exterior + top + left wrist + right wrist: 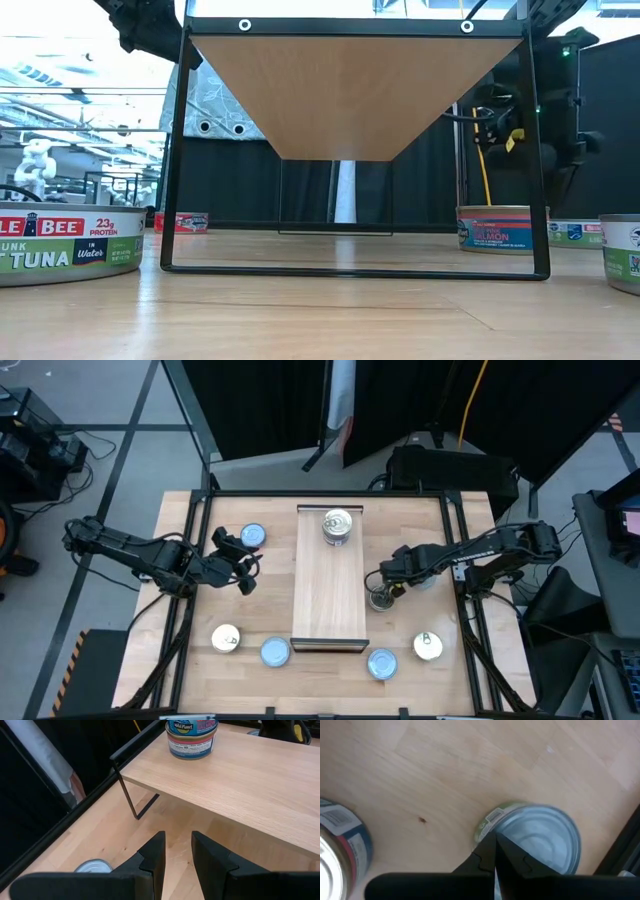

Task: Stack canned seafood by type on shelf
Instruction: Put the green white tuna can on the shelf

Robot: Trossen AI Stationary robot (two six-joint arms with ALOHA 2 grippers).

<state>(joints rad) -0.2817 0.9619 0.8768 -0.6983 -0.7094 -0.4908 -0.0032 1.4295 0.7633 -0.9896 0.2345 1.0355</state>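
The shelf (pixel 328 575) is a long light-wood board on a black frame in the middle of the table. Two stacked cans stand on its far end. My left gripper (pixel 177 847) hovers open left of the shelf, with nothing between its fingers and a blue-topped can (pixel 252 537) beyond it. My right gripper (pixel 495 836) is shut and points down, just right of the shelf. Its tips are at the rim of a silver-topped, green-labelled can (pixel 537 842) that stands on the table. Another can (pixel 340 852) stands beside it. My right gripper comes from above with its shut fingertips (pixel 489 851) at the edge of the silver-topped can's rim (pixel 492 817). The can stands upright on the table. Whether the tips touch it cannot be told.
Several cans stand along the near edge: a white top (pixel 226 639), a blue top (pixel 275 652), a blue top (pixel 382 663) and a white top (pixel 428 646). The shelf's black legs (pixel 175 150) stand on the tabletop. In the low view a tuna can (pixel 70 245) is close at the left.
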